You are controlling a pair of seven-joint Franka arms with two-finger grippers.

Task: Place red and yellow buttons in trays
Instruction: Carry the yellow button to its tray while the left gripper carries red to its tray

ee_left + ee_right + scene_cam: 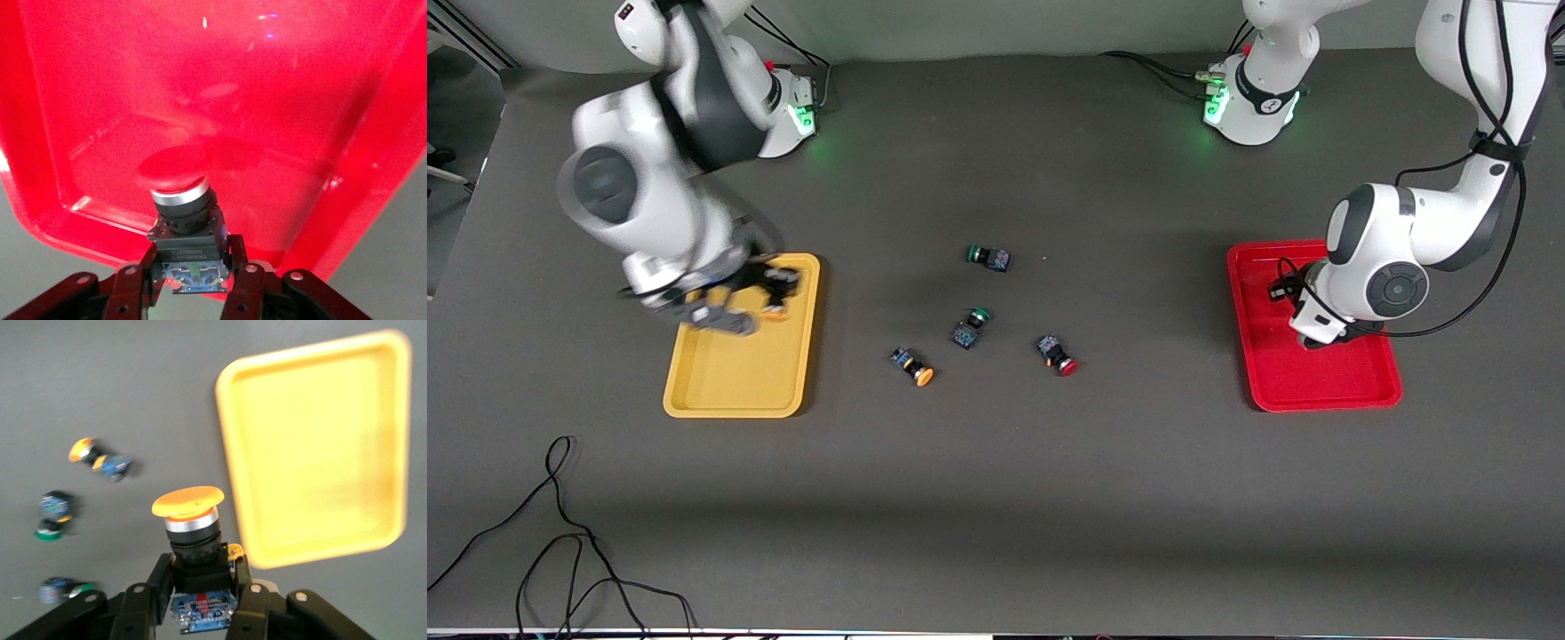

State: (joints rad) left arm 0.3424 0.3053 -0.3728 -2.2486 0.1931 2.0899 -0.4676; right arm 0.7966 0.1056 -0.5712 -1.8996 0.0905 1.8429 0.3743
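My left gripper is shut on the dark body of a red-capped button. It holds the button low inside the red tray; in the front view its wrist hides the fingers over that tray. My right gripper is shut on a yellow-capped button. In the front view it is over the yellow tray, at the end nearest the robots. A second yellow button and a second red button lie on the table between the trays.
Two green-capped buttons lie among the loose ones mid-table. The right wrist view shows the loose yellow button and a green one. A black cable lies on the table near the front camera, toward the right arm's end.
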